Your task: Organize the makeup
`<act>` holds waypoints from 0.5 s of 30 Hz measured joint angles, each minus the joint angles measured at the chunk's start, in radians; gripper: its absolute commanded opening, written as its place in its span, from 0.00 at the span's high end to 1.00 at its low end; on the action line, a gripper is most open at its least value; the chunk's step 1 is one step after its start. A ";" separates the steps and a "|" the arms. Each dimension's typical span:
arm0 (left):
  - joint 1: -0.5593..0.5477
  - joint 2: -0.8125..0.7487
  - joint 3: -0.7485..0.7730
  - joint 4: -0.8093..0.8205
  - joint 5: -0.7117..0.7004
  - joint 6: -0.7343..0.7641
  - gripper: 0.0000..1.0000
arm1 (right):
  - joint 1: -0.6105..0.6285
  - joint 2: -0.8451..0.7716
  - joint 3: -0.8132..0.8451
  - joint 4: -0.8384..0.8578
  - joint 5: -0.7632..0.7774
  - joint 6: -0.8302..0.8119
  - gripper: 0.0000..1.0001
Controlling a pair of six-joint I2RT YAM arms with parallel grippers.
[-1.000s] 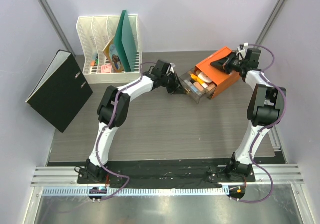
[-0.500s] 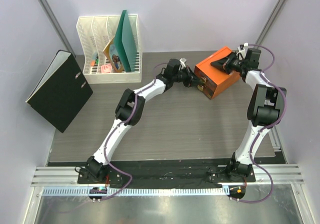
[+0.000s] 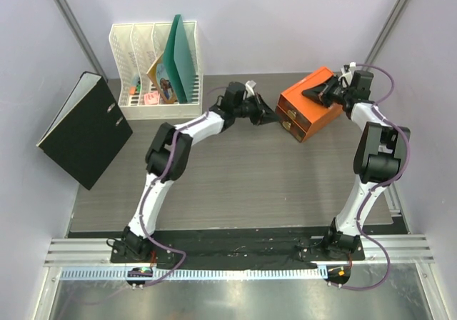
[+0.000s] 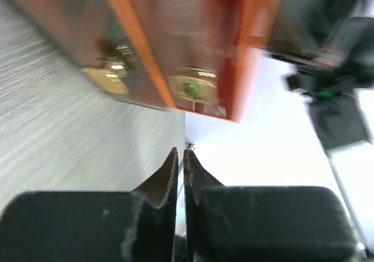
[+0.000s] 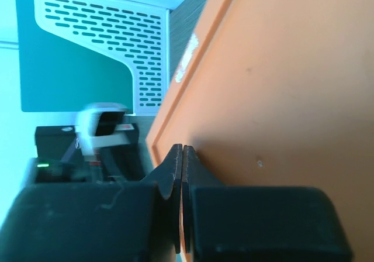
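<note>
Lying at 3 o'clock from the pinched-together left hand, the orange drawer box shows shut fronts; the right hand, also together, tops it.

The table is a grey, wood-grain, rectangular surface. 3 items stand along its far and left edges.

1. An orange drawer box sits at the far right corner, turned at an angle to the table edges. Its 2 drawer fronts are flush with the body.
2. A white slotted file rack stands upright at the far left corner.
3. A black binder stands tilted at the left edge. Its footing cannot be determined.

A black base strip runs along the near edge.
</note>
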 measured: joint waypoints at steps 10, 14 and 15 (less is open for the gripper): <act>0.120 -0.387 -0.061 -0.245 -0.040 0.338 0.24 | -0.010 -0.206 -0.210 0.023 0.103 -0.085 0.97; 0.132 -0.471 -0.013 -0.506 -0.148 0.550 0.16 | 0.021 -0.332 -0.280 -0.098 0.166 -0.183 0.69; 0.130 -0.488 -0.015 -0.563 -0.167 0.591 0.11 | 0.047 -0.372 -0.291 -0.138 0.206 -0.222 0.62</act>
